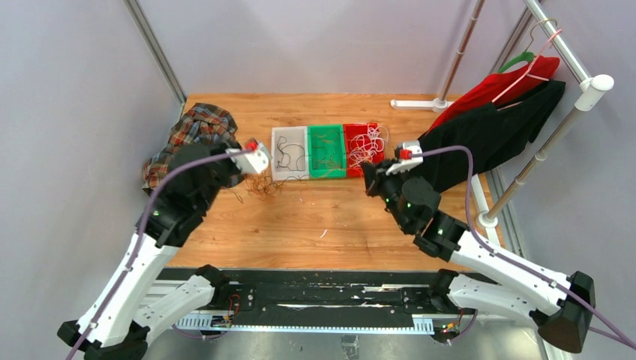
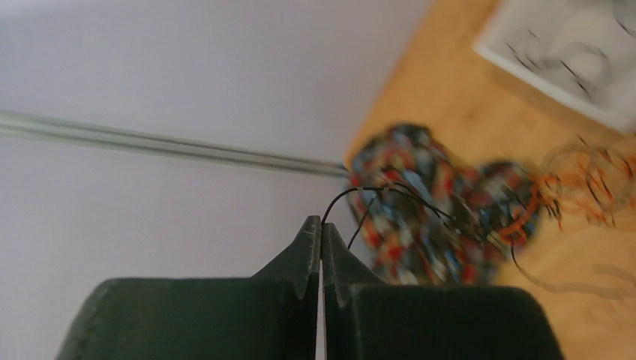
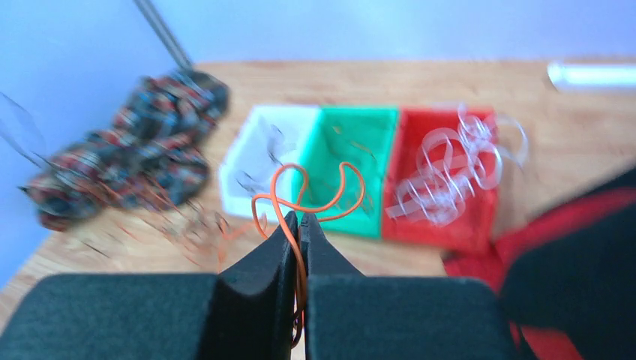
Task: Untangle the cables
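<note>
**Both claws pinching single strands clear of the tangle**

Nearest the arm bases, the right claw [image 3: 298, 219] is pressing together on a thin orange wire [image 3: 363, 192], whose loops are standing up just above the tips. In the overhead view it is hovering right of centre, just in front of the bins, probably so the strand can go to the one matching its colour. The left claw [image 2: 322, 229] is likewise pinching a thin black wire [image 2: 352, 191], holding it raised above the wooden bench [image 1: 315, 225], seemingly to draw it free. That wire is trailing back toward the heap of orange-brown and dark tangled cables [image 1: 261, 186], which is lying on the bench just below the left claw in the overhead view, near the white bin's near left corner. Behind, three open bins are sitting side by side mid-frame: the white rectangular plastic bin [image 1: 289, 177] carrying dark strands, the green bin [image 3: 367, 225] orange-brown ones, the red bin [image 3: 435, 236] white coils. Sorting by colour appears to be the purpose. Farther left, a crumpled plaid cloth [image 1: 196, 129] is lying by the wall.
</note>
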`<state>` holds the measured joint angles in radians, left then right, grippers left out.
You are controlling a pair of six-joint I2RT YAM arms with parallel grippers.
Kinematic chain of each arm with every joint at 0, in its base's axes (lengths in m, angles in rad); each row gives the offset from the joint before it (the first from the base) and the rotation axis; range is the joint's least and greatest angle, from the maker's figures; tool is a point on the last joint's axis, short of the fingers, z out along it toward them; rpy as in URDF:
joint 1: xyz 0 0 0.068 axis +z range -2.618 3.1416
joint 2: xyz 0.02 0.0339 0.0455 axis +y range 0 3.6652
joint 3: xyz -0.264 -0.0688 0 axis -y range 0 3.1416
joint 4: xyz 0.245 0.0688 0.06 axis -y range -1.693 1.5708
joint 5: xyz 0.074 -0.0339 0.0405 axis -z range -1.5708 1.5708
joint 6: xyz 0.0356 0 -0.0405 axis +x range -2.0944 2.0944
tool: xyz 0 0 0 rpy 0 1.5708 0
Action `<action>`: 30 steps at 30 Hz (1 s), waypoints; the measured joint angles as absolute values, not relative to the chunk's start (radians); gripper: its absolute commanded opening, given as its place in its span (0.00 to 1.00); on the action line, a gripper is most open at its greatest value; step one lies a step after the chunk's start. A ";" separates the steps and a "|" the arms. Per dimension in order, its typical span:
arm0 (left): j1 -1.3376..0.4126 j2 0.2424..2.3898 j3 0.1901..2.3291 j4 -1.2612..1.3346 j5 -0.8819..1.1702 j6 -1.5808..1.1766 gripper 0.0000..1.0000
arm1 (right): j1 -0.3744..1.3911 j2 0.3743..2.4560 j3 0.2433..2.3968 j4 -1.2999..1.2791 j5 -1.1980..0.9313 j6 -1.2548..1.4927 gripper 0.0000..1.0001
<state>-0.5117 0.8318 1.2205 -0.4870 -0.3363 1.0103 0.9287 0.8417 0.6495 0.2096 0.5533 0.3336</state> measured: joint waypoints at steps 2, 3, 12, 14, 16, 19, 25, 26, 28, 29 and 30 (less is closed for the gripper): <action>-0.512 0.789 1.065 -0.553 -0.333 1.016 0.00 | 0.929 0.894 0.742 0.241 0.496 0.285 0.01; -0.512 0.770 1.001 -0.573 -0.334 1.022 0.00 | 0.928 0.922 0.799 0.246 0.471 0.257 0.01; -0.512 0.495 0.560 -0.760 -0.377 1.143 0.00 | 0.866 1.047 1.148 0.262 0.381 0.049 0.01; -0.512 0.435 0.479 -0.797 -0.394 1.172 0.00 | 0.844 1.062 1.207 0.261 0.381 0.003 0.01; -0.512 0.377 0.411 -0.849 -0.406 1.198 0.00 | 0.820 1.074 1.263 0.259 0.382 -0.043 0.01; -0.512 0.287 0.326 -0.943 -0.434 1.242 0.01 | 0.770 1.089 1.330 0.255 0.383 -0.093 0.01; -0.512 0.178 0.273 -0.987 -0.490 1.309 0.01 | 0.593 1.119 1.438 0.237 0.386 -0.136 0.01; -0.512 0.180 0.273 -0.988 -0.498 1.314 0.01 | 0.569 1.122 1.448 0.233 0.386 -0.137 0.01; -0.512 0.197 0.273 -0.989 -0.508 1.322 0.01 | 0.510 1.139 1.478 0.223 0.388 -0.139 0.01; -0.512 0.211 0.274 -0.990 -0.514 1.327 0.01 | 0.486 1.148 1.494 0.216 0.389 -0.139 0.01; -0.512 0.222 0.274 -0.990 -0.520 1.330 0.01 | 0.464 1.158 1.510 0.209 0.389 -0.140 0.01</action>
<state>-0.5117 0.2222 0.2741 -0.9901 -0.5201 1.3296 0.4644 1.1584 1.5101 0.2089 0.3893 -0.1398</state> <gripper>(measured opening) 0.010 0.019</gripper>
